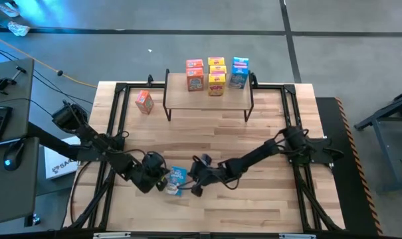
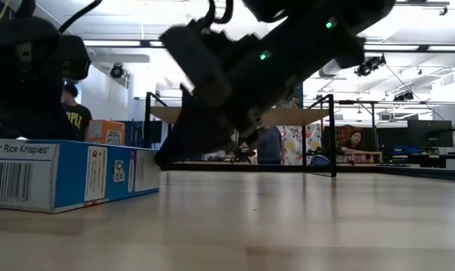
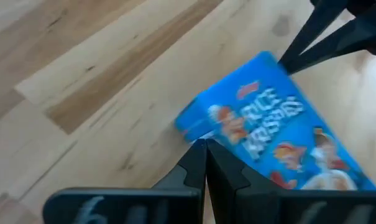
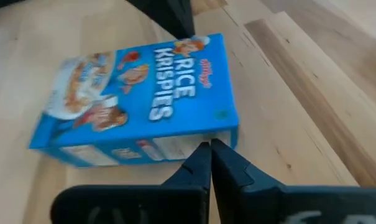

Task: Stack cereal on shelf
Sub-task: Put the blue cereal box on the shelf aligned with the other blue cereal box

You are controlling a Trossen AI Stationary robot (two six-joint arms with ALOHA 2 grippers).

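Note:
A blue Rice Krispies cereal box (image 1: 177, 178) lies flat, front up, on the table near its front edge. My left gripper (image 1: 163, 182) stands shut at the box's left side, and my right gripper (image 1: 195, 184) stands shut at its right side. The shelf (image 1: 208, 99) stands at the back of the table. Orange (image 1: 195, 75), yellow (image 1: 216, 76) and blue (image 1: 239, 72) cereal boxes are stacked on its top. One more orange box (image 1: 144, 101) stands on the table to the left of the shelf. My left gripper sets its shut fingertips (image 3: 200, 152) against one long side wall of the blue box (image 3: 197, 134), near the corner at the box's top end. The fingers slant down from the table's left. The box lies flat on the table. My right gripper sets its shut fingertips (image 4: 206, 152) against the opposite long side wall (image 4: 194, 144), also near the top-end corner. The fingers slant down from the table's right, and their tips (image 2: 162, 159) are low at the table top. The box lies flat.
Black frame rails (image 1: 114, 126) run along the table's left and right sides. Bare wood (image 1: 207, 139) lies between the blue box and the shelf. People (image 2: 353, 140) and desks show in the room beyond the table.

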